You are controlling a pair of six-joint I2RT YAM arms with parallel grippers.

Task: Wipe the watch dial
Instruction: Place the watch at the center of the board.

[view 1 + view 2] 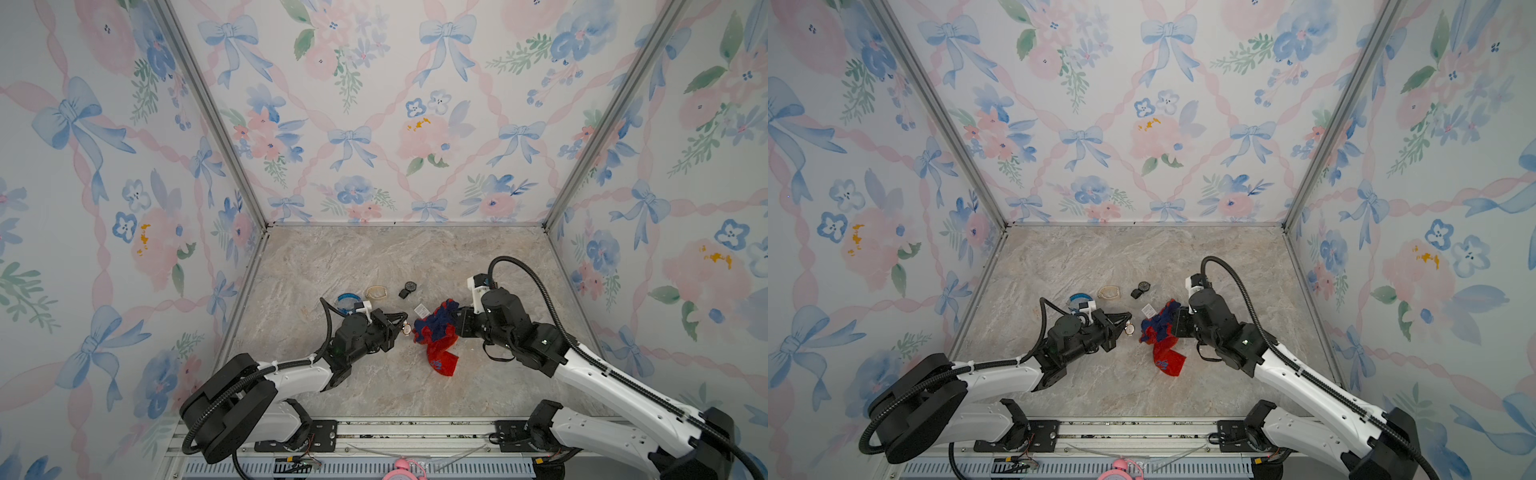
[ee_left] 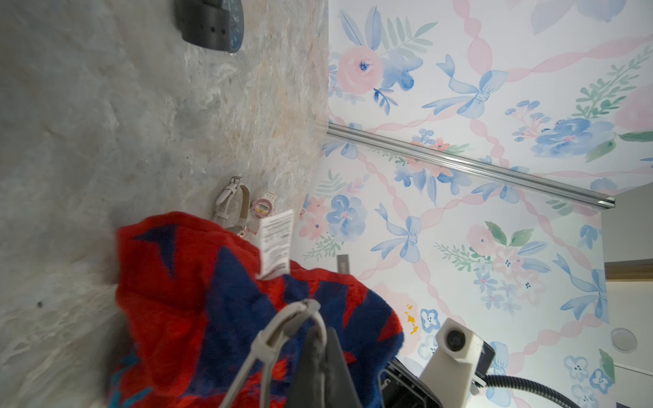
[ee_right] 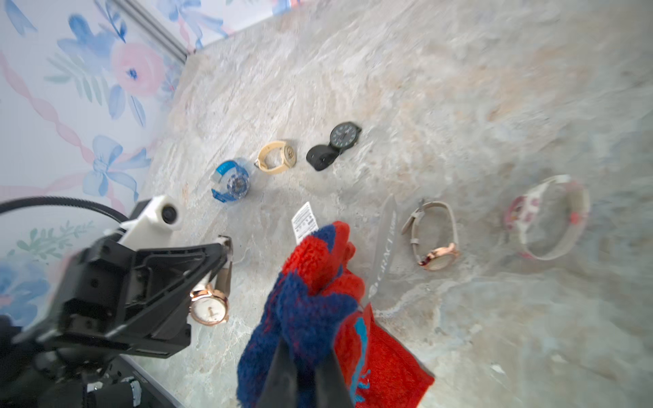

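My left gripper (image 1: 401,319) (image 1: 1126,319) (image 3: 222,247) is shut on the pale strap (image 2: 282,326) of a watch. Its rose-gold case with the white dial (image 1: 406,328) (image 1: 1129,329) (image 3: 209,309) hangs just below the fingertips, above the table. My right gripper (image 3: 304,356) is shut on a bunched red and blue cloth (image 1: 436,332) (image 1: 1160,337) (image 2: 212,300) (image 3: 311,300). The cloth's tail droops onto the table. It sits right beside the dial with a small gap between them. The dial is hidden in the left wrist view.
On the marble table (image 1: 374,257) lie a black watch (image 1: 409,287) (image 3: 344,136), a beige watch (image 1: 376,292) (image 3: 277,157) and a blue watch (image 1: 347,301) (image 3: 235,180). Another rose-gold watch (image 3: 436,243) and a pink-and-white watch (image 3: 551,219) lie beyond the cloth. Floral walls enclose three sides.
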